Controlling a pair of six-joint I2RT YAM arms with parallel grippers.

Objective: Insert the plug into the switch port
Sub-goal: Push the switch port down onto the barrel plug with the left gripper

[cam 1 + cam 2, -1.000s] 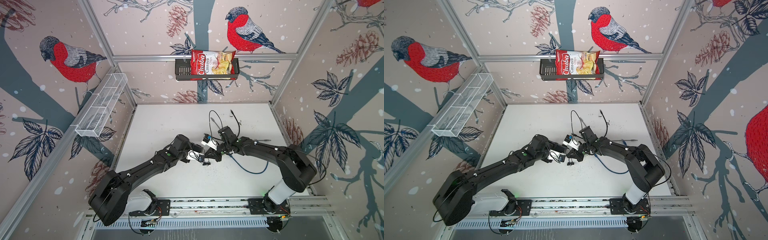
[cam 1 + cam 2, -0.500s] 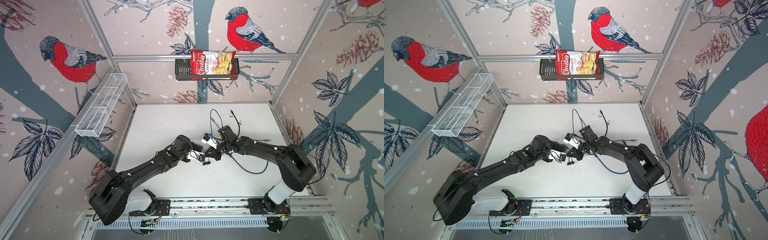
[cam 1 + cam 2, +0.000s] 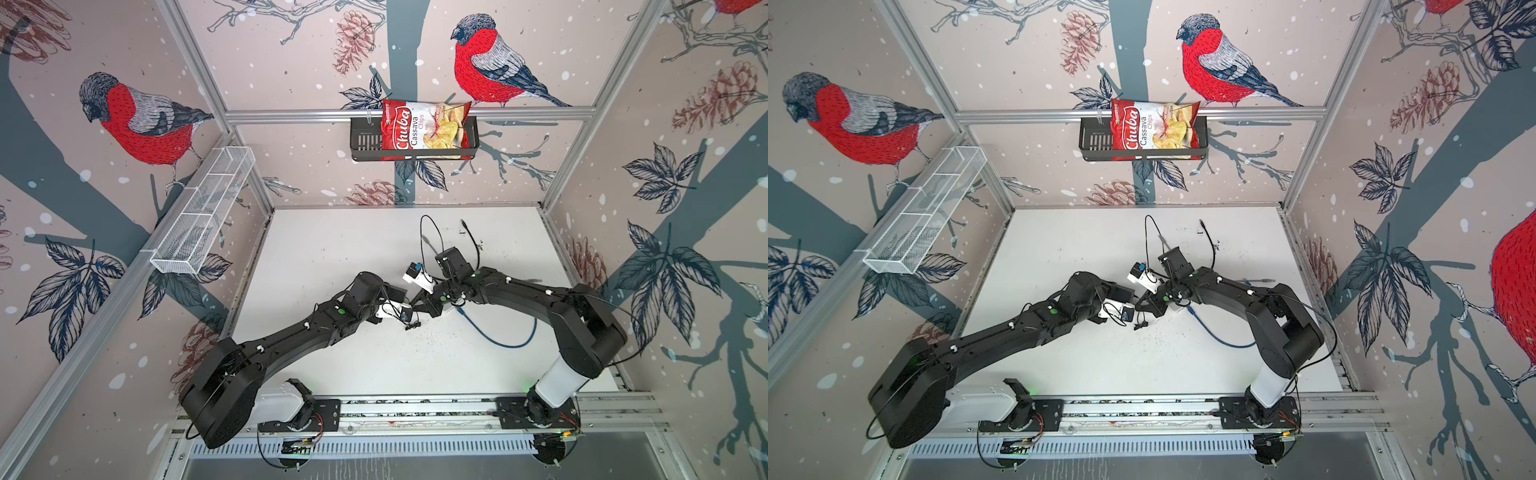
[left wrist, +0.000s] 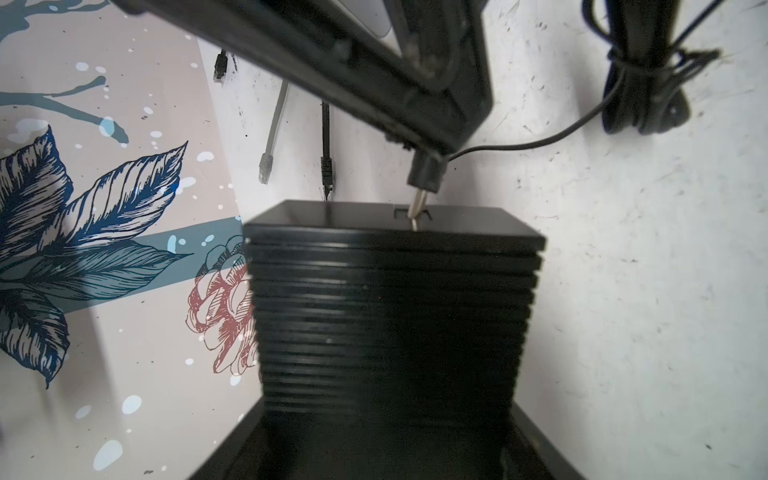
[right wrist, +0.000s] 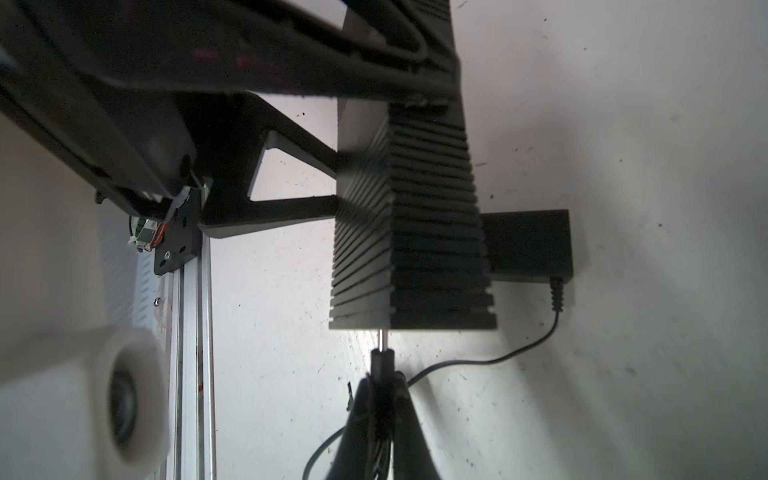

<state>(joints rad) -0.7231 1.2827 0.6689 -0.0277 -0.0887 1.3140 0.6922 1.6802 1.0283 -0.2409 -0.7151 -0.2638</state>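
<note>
At the port (image 4: 411, 214), the right gripper (image 5: 382, 390) pinches the barely entered plug (image 4: 426, 174), the left gripper (image 3: 409, 314) clamps the switch (image 4: 390, 311); a straight push seems next.

switch (image 4: 395, 311) ribbed matt black plastic; plug (image 4: 426, 176) pin — shiny metal

Bullfinch-print walls (image 3: 291, 62); scuffed white floor (image 3: 340, 249); wire shelf (image 3: 203, 212) left wall; black basket (image 3: 365, 141) back wall.
</note>
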